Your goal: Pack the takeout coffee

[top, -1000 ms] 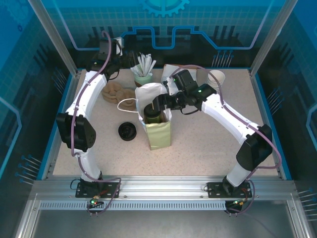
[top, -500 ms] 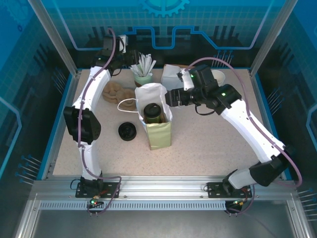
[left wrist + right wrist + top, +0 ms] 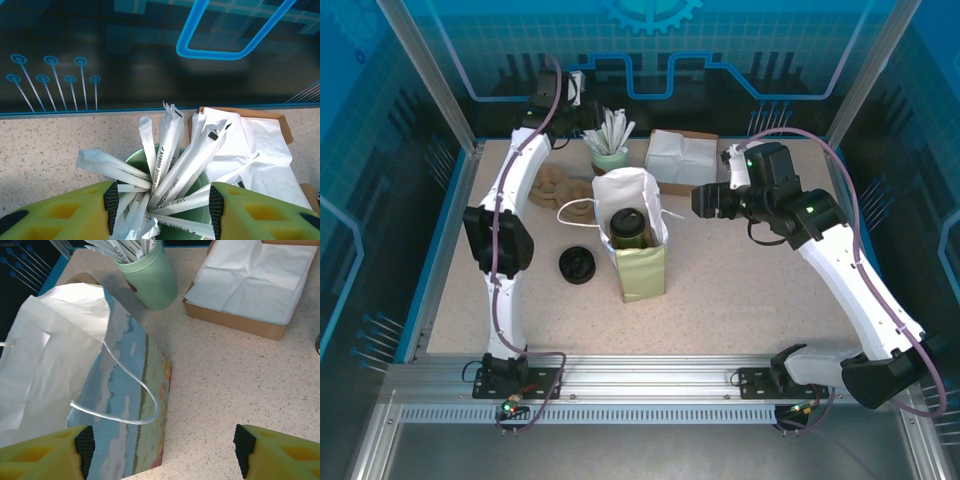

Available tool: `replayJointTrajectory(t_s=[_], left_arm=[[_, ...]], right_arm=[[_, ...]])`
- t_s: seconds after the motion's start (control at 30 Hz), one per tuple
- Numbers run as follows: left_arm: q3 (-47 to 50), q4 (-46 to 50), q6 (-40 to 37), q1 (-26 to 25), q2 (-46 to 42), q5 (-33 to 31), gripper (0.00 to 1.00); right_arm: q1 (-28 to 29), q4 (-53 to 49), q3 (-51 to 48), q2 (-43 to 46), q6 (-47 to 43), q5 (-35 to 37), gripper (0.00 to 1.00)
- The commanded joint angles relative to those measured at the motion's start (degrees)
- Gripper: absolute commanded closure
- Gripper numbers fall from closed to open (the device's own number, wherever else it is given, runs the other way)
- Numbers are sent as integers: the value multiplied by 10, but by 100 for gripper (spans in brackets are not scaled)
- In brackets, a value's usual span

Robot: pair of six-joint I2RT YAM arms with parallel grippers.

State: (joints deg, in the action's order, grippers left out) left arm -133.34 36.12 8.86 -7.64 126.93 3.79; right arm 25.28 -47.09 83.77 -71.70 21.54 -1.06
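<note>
The coffee (image 3: 628,226) sits in the bag (image 3: 640,265), just beyond the right pincer (image 3: 700,202), which is wide and empty. The left pincer (image 3: 162,200), jaws parted, straddles the straws (image 3: 170,160) below it; those seem yet to pack.

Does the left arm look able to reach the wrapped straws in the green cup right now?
Probably yes. The left end effector is aimed at the green cup, its open fingers framing the wrapped straws, and nothing stands between them.

I see the coffee (image 3: 627,224) with black lid and olive sides, a white bag (image 3: 55,340) printed blue-green, a mint cup (image 3: 150,280), a speckled beige bench (image 3: 240,375).
</note>
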Motion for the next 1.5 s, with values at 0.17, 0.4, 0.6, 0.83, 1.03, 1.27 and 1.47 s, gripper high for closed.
replayJointTrajectory(t_s=[0.17,0.4,0.6,0.83,1.03,1.27,1.47], left_arm=[[-25,20,-6,1,19,15,49],[-25,24,-10,-8,25,17,54],[-25,26,-12,-15,29,16,56],[-25,26,-13,-22,34,12,60],[-28,26,-14,-24,40,0,61],[-42,23,-17,-24,50,-11,65],[-51,22,-16,-24,57,-17,70]], right_arm=[[-22,10,-18,11,-5,-21,25],[-29,16,-29,6,-4,-33,25],[-33,23,-36,8,-2,-39,25],[-40,22,-41,6,-2,-46,25],[-44,23,-46,9,-4,-50,25],[-47,23,-45,9,-6,-50,25],[-50,23,-46,9,-8,-51,25]])
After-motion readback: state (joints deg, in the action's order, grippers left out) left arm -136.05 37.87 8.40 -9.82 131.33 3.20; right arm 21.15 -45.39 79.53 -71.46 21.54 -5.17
